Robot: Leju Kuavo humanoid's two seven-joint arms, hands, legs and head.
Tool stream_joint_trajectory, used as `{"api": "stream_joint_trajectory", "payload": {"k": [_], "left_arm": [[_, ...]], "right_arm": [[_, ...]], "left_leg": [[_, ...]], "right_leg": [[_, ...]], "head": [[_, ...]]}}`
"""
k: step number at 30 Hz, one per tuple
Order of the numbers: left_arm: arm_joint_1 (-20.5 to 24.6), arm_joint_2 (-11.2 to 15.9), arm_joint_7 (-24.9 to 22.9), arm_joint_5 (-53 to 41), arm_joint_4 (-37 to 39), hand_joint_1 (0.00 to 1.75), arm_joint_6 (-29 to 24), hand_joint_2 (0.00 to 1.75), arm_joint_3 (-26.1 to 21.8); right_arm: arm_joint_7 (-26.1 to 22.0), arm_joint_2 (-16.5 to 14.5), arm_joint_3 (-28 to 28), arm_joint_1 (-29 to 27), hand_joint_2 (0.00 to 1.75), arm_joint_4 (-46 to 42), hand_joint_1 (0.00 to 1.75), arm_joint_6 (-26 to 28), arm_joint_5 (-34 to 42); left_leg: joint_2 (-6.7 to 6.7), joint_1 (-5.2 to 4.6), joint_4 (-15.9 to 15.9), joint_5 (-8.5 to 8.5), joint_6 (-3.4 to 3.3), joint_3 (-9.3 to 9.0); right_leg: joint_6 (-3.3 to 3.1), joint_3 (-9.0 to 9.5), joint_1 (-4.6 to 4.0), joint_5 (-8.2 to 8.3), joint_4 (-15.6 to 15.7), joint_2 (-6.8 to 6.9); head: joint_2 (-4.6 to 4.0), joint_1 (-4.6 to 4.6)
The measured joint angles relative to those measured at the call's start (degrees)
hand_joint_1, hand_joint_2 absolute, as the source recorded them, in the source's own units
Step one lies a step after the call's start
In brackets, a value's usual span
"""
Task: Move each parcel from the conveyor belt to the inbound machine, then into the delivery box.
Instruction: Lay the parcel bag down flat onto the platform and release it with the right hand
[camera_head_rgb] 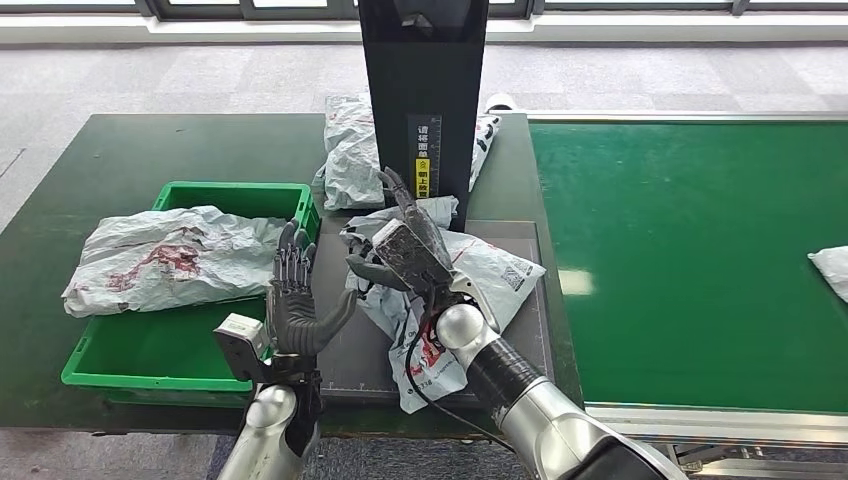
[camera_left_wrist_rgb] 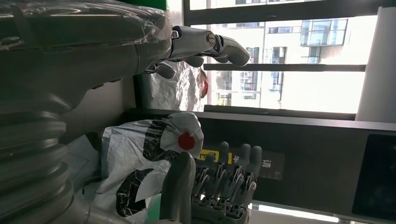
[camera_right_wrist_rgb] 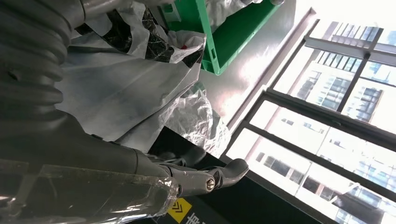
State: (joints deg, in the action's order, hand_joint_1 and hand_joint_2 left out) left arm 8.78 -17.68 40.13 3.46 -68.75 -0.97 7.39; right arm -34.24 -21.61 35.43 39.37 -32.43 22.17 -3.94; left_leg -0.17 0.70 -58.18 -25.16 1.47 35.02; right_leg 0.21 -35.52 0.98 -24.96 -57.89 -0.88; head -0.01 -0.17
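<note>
Parcel (camera_head_rgb: 480, 275) under right hand (camera_head_rgb: 408, 245), on scanner plate (camera_head_rgb: 530, 330).

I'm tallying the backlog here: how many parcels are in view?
4. One parcel lies across the green box; one on the scanner plate under the right hand; one behind the black column; one at the conveyor's right edge. Others may be hidden.

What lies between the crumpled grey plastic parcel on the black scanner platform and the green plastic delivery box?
The left hand is raised, fingers spread, between the crumpled grey parcel and the green plastic box. A white red-printed parcel already drapes across that box.
</note>
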Motion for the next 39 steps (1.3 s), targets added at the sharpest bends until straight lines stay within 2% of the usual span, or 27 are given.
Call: {"api": "stream_joint_trajectory", "payload": {"k": [3, 11, 14, 17, 19, 22, 29, 32, 35, 39], "left_arm": [[-0.03, 0.00, 0.00, -0.06, -0.17, 0.00, -0.26, 1.75, 0.00], [-0.31, 0.00, 0.00, -2.77, -2.22, 0.00, -3.69, 1.75, -0.04], [-0.71, 0.00, 0.07, -9.39, -5.95, 0.00, -9.88, 1.75, 0.26], [-0.75, 0.05, 0.15, -16.74, -9.84, 0.00, -16.87, 1.75, 2.06], [-0.54, 0.13, 0.16, -20.81, -11.19, 0.00, -20.16, 1.75, 3.73], [-0.08, 0.20, 0.16, -25.47, -11.68, 0.00, -22.26, 1.75, 5.99], [2.64, 0.10, -0.90, -34.87, -8.02, 0.00, -23.00, 1.75, 8.62], [4.82, -0.27, -3.73, -39.58, -4.96, 0.00, -23.01, 1.75, 9.28], [7.79, -0.98, -10.20, -49.16, 0.78, 0.00, -23.96, 1.75, 10.09], [11.74, -2.15, -17.95, -59.39, 11.35, 0.00, -27.95, 1.75, 11.17]], "right_arm": [[-0.77, 0.22, -0.47, -0.05, 1.75, 0.05, 0.00, 1.79, -3.07], [-2.57, 0.84, -5.32, -2.67, 1.75, -4.74, 0.00, 12.66, -13.77], [-4.52, 0.87, -10.06, -8.59, 1.75, -14.95, 0.00, 17.02, -24.45], [-5.53, 0.86, -16.56, -15.99, 1.75, -29.31, 0.00, 17.84, -31.32], [-5.58, 0.86, -20.12, -19.98, 1.75, -38.25, 0.00, 18.00, -32.02], [-5.62, 0.92, -23.81, -23.90, 1.75, -48.95, 0.00, 18.05, -32.04], [-5.62, 1.23, -26.45, -26.23, 1.75, -60.30, 0.00, 18.00, -31.61], [-5.62, 1.34, -26.79, -26.58, 1.75, -62.30, 0.00, 17.98, -31.39], [-5.62, 1.40, -27.05, -26.83, 1.75, -63.63, 0.00, 17.96, -31.07], [-5.62, 1.46, -27.10, -27.19, 1.75, -65.40, 0.00, 17.96, -30.74]], "left_leg": [[0.00, 0.00, 0.00, 0.00, 0.00, 0.00], [-0.01, 0.00, -0.02, 0.00, 0.00, -0.01], [-0.10, 0.01, -0.03, -0.01, 0.00, 0.01], [-0.29, 0.00, -0.04, -0.04, -0.03, 0.04], [-0.34, -0.01, -0.04, -0.07, -0.05, 0.05], [-0.20, -0.08, -0.05, -0.12, -0.06, 0.03], [0.02, -0.09, -0.05, -0.07, -0.03, -0.09], [0.06, -0.08, -0.05, -0.03, -0.03, -0.11], [0.04, -0.08, -0.05, -0.01, -0.05, -0.12], [0.05, -0.09, -0.05, -0.01, -0.05, -0.11]], "right_leg": [[0.00, 0.00, 0.00, 0.00, 0.00, 0.00], [0.00, 0.02, 0.00, 0.00, 0.00, 0.01], [0.00, 0.02, -0.01, -0.01, 0.00, 0.08], [0.00, 0.06, 0.00, -0.10, 0.01, 0.30], [0.02, 0.08, 0.03, -0.15, 0.02, 0.37], [0.04, 0.05, 0.08, -0.15, 0.03, 0.31], [0.00, 0.03, 0.08, -0.02, 0.03, 0.10], [-0.01, 0.05, 0.06, 0.02, 0.03, 0.05], [-0.01, 0.10, 0.07, 0.04, 0.03, 0.06], [0.02, 0.11, 0.08, 0.08, 0.03, 0.04]], "head": [[-0.01, 0.00], [0.00, 0.00], [0.01, 0.01], [0.01, 0.00], [0.01, 0.01], [0.00, 0.01], [0.00, 0.02], [0.00, 0.02], [0.01, 0.03], [0.00, 0.02]]}}
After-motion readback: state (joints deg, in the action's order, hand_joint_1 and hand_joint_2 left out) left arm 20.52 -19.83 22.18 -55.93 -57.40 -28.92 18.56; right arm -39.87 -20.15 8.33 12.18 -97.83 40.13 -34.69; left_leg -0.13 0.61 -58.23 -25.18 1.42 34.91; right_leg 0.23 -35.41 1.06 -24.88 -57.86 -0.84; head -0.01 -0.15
